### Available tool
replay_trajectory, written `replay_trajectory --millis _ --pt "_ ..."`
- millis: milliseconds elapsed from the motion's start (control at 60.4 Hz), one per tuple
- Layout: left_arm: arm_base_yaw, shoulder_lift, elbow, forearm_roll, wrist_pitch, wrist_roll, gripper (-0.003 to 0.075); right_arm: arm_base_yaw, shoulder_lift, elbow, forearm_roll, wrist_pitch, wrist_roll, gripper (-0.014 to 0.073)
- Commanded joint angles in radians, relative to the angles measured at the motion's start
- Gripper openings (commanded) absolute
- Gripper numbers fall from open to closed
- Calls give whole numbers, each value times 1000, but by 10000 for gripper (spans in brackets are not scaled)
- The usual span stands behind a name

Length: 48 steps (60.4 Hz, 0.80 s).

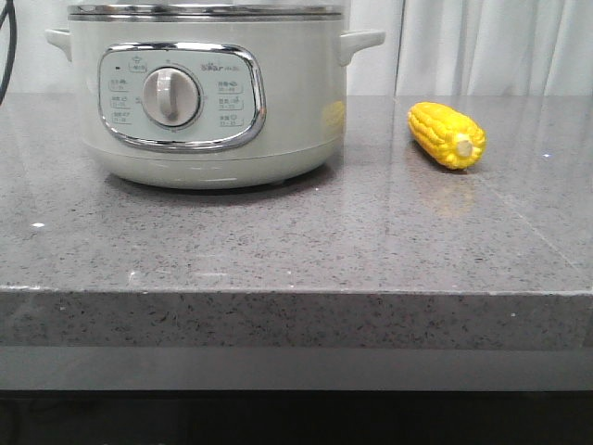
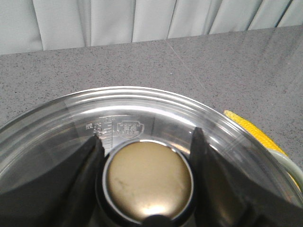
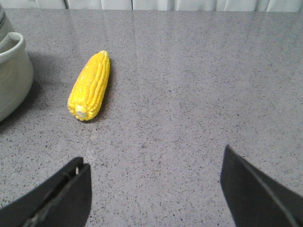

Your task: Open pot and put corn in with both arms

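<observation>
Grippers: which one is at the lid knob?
The left gripper: its fingers flank the gold knob on the glass lid. The right gripper hovers open over bare counter.

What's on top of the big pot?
A clear glass lid with a round gold knob sits on the pot. The left claw has a finger on each side of the knob. What's inside the pot can't be made out.

Pot [image 1: 208, 93], corn [image 1: 447, 134] on countertop [image 1: 296, 241]

Kitchen-style test setup: speckled grey stone surface [image 1: 278, 250], electric pot [image 1: 208, 93], pale curtain [image 1: 482, 46] backdrop at far side.
</observation>
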Motion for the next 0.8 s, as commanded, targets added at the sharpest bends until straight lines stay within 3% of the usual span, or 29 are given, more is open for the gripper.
replay_trajectory --millis 0,215,414,596,779 --pt "-6 -49 -57 -8 -74 -1 274 -2 12 -30 -12 -69 -7 581" --pt "-6 -59 -174 -8 -54 -1 274 -2 12 -30 -12 -69 -7 581" --pt "18 -116 -251 30 66 0 274 -2 12 -30 -12 -69 -7 581" --pt "95 -223 -241 34 206 0 274 -2 12 -30 -12 -69 -7 581" --pt "179 -367 -112 34 224 0 274 -2 12 -30 -12 -60 -7 581"
